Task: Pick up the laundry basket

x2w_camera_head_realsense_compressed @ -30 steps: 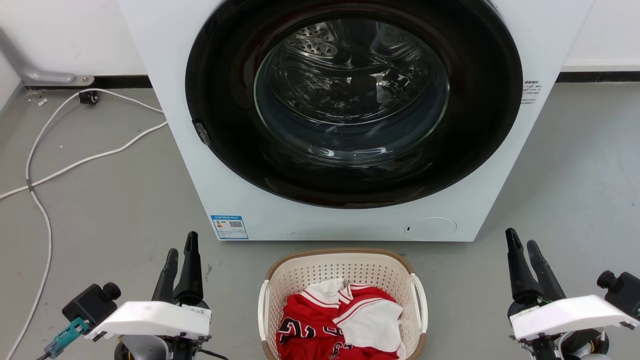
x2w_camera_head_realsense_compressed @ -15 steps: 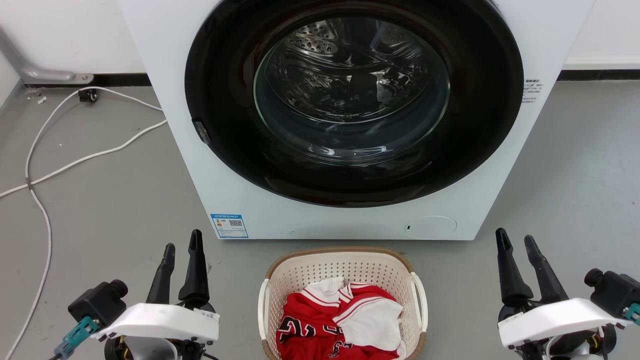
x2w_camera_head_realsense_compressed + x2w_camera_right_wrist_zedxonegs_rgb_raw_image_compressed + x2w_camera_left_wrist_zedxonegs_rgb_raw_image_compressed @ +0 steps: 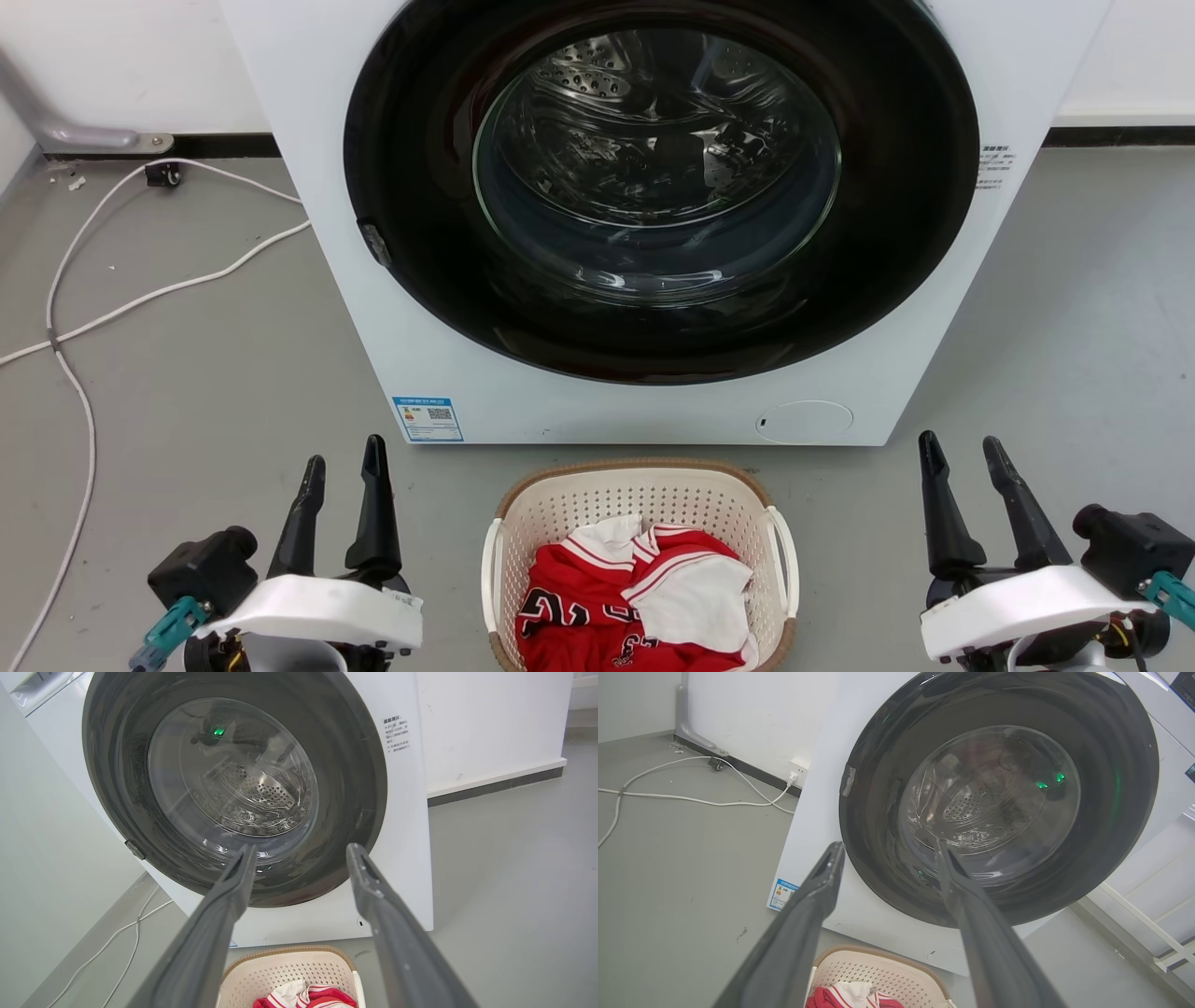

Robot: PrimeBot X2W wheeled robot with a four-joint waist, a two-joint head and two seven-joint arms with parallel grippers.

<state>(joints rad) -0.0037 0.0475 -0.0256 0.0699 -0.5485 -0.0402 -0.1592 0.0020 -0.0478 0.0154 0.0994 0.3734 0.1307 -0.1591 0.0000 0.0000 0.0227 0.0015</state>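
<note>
Head view: the laundry basket (image 3: 639,469) is sitting on the grey floor (image 3: 187,401) just in front of a white front-loading washing machine (image 3: 327,233), low in the middle of the picture. A red and white jersey (image 3: 579,597) is lying bunched inside it. The left gripper (image 3: 345,453) and the right gripper (image 3: 959,441) are hovering on either side, well apart from the basket. Both have their fingers spread and are grasping nothing. A white cable (image 3: 140,299) is trailing across the floor at far left.

Left wrist view: the left gripper (image 3: 889,844) is pointing its parted fingers at the machine's dark door, not at the basket (image 3: 878,970) peeking in at the bottom edge. If the arm is reaching along this line, the fingers are risking a knock against the glass.

Right wrist view: the right gripper (image 3: 302,847), likewise spread and empty, is also aiming above the basket (image 3: 280,970). The thin white side handles (image 3: 786,560) are lying close against the walls, so a finger could be sliding off one. Uneven grips could be tipping the basket and spilling the jersey.
</note>
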